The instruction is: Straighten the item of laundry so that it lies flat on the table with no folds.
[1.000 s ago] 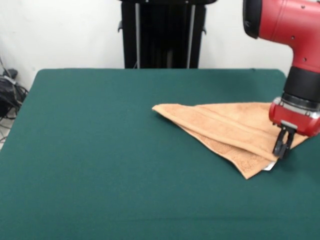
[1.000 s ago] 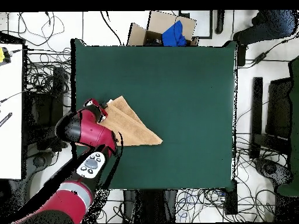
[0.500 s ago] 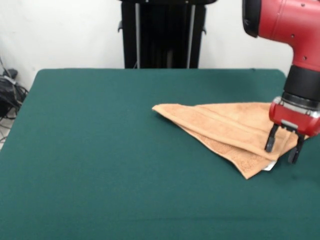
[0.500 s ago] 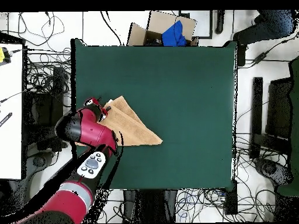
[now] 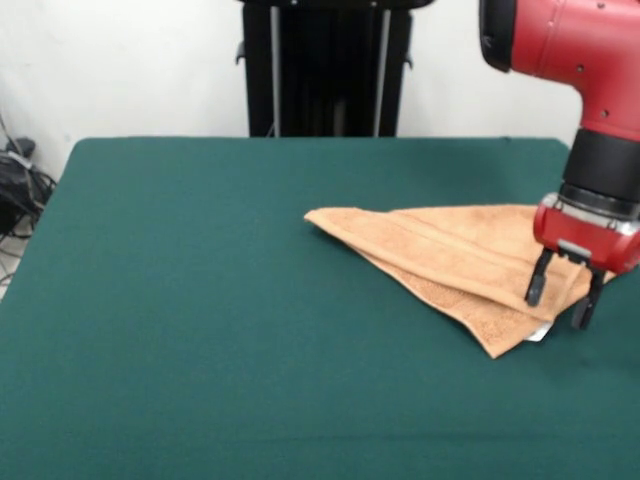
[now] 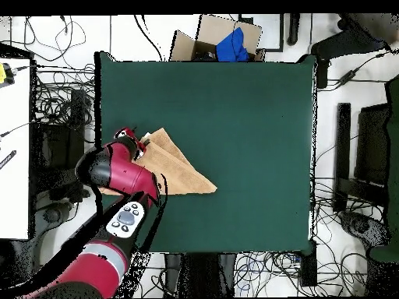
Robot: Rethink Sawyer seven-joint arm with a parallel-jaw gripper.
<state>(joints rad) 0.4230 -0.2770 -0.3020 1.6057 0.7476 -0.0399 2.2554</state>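
Note:
The item of laundry (image 5: 455, 262) is a peach-orange towel folded over into a rough triangle on the right part of the green table (image 5: 200, 300). A woven band runs along its near edge, and a small white tag peeks out at the near right corner. My gripper (image 5: 560, 302) hangs just above that corner, open, with one finger over the cloth and the other beyond its edge, nothing held between them. Seen from overhead, the towel (image 6: 181, 170) lies near the table's left edge (image 6: 104, 101), with my red arm covering its left end.
The black pedestal frame (image 5: 325, 65) stands behind the table's far edge. Cables, a cardboard box (image 6: 222, 40) and equipment surround the table on the floor. A white desk (image 6: 14, 140) sits beyond the table's left side in the overhead view.
The gripper was shut at the towel's corner one second ago; it has opened and let go. It has since shifted slightly upward and toward the towel.

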